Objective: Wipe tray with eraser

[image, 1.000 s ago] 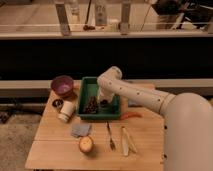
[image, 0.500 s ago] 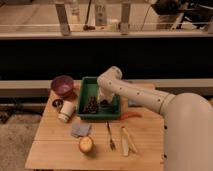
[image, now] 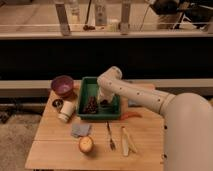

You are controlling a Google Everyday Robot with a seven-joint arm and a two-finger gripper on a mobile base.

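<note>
The green tray sits on the wooden table, just right of the purple bowl. A brown speckled heap lies in its front left part. My white arm reaches in from the right and bends down into the tray. The gripper is low over the tray's floor, right of the heap. A small dark block, the eraser, shows at the gripper's tip against the tray floor.
A purple bowl, a small dark tin and a white cup stand left of the tray. In front lie a grey-blue cloth, an orange fruit, a fork, pale utensils and an orange carrot-like item.
</note>
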